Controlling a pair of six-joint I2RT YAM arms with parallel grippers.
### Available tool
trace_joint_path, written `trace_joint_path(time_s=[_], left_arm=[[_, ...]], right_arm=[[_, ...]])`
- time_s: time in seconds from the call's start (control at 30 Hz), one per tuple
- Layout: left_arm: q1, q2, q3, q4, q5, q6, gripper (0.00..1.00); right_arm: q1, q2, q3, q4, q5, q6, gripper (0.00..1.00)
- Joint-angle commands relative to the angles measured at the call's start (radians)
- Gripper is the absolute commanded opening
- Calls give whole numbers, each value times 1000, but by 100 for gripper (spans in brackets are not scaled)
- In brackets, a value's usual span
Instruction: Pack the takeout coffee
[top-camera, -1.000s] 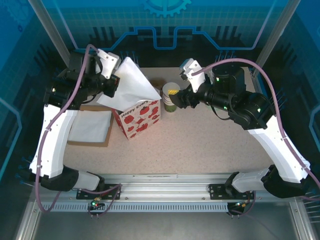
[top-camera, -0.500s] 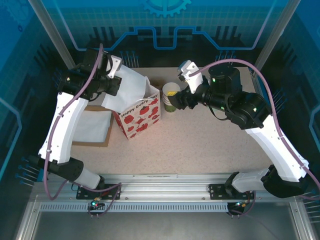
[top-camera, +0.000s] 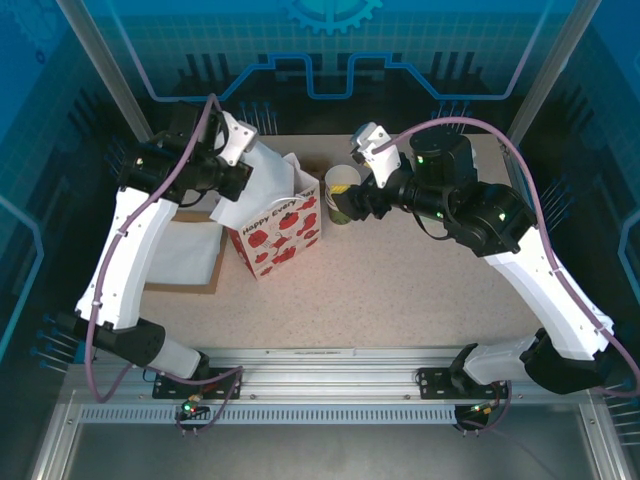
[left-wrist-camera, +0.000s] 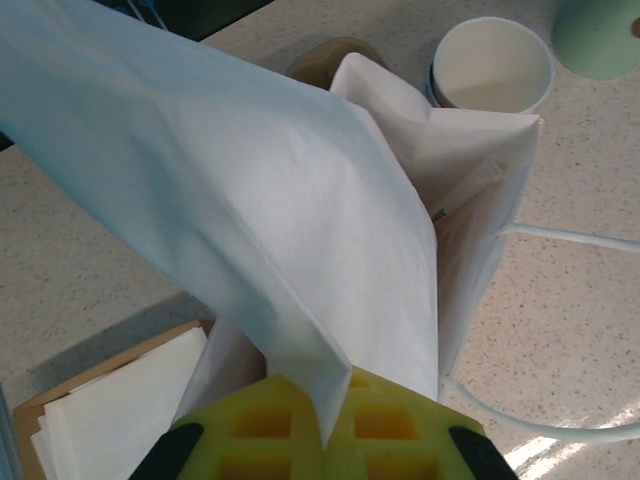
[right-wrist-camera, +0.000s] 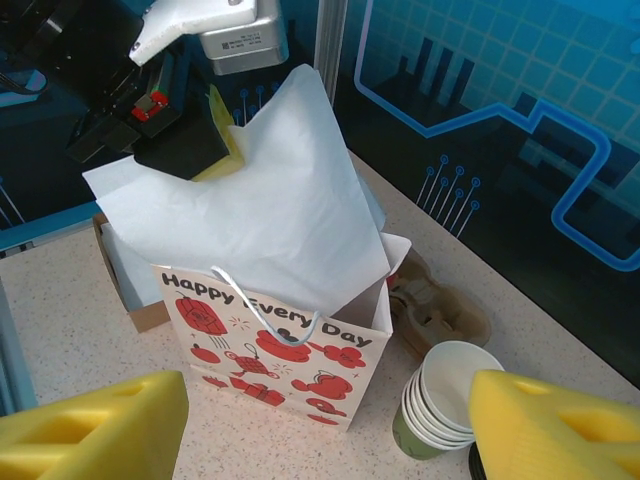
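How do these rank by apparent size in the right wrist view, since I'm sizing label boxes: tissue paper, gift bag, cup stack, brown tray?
1. tissue paper
2. gift bag, close behind
3. cup stack and brown tray: they look alike, and the bag partly hides the tray, so I leave them unranked.

We see the white tissue sheet (right-wrist-camera: 262, 195), pinched in the left hand (left-wrist-camera: 335, 430), draped over most of the mouth of the gift bag (right-wrist-camera: 280, 350), the cup stack (right-wrist-camera: 445, 400) standing just beside its right corner, and open bench (top-camera: 420, 290) nearer us.
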Motion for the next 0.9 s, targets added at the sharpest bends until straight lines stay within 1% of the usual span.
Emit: trace_joint_path(time_s=[0.0, 0.07, 0.13, 0.27, 0.4, 0.47, 0.57, 0.63, 0.7, 0.77, 0.87], left_arm=[[-16, 46, -13, -2, 63, 21, 0], [-21, 76, -8, 8, 62, 18, 0], [-22, 108, 3, 19, 39, 12, 0], [-21, 172, 23, 24, 2, 15, 7], [-19, 229, 34, 21, 30, 11, 11], [-19, 249, 50, 4, 42, 3, 17], [-7, 249, 78, -16, 80, -9, 25], [12, 228, 73, 4, 136, -25, 32], [41, 204, 61, 32, 227, -49, 38], [64, 184, 44, 63, 292, -72, 44], [73, 178, 34, 85, 335, -82, 49]], right_arm=[[-10, 4, -11, 26, -7, 15, 76], [-10, 4, -14, 30, -8, 17, 76], [-9, 4, -17, 29, -13, 18, 76], [-10, 4, -21, 28, -11, 18, 76], [-10, 4, -25, 32, -13, 20, 76], [-9, 4, -28, 32, -15, 19, 76], [-9, 5, -33, 32, -17, 20, 76], [-9, 6, -40, 32, -13, 19, 76], [-9, 5, -47, 35, -9, 20, 76], [-10, 5, -51, 39, -7, 20, 76], [-9, 9, -52, 37, -3, 17, 76]])
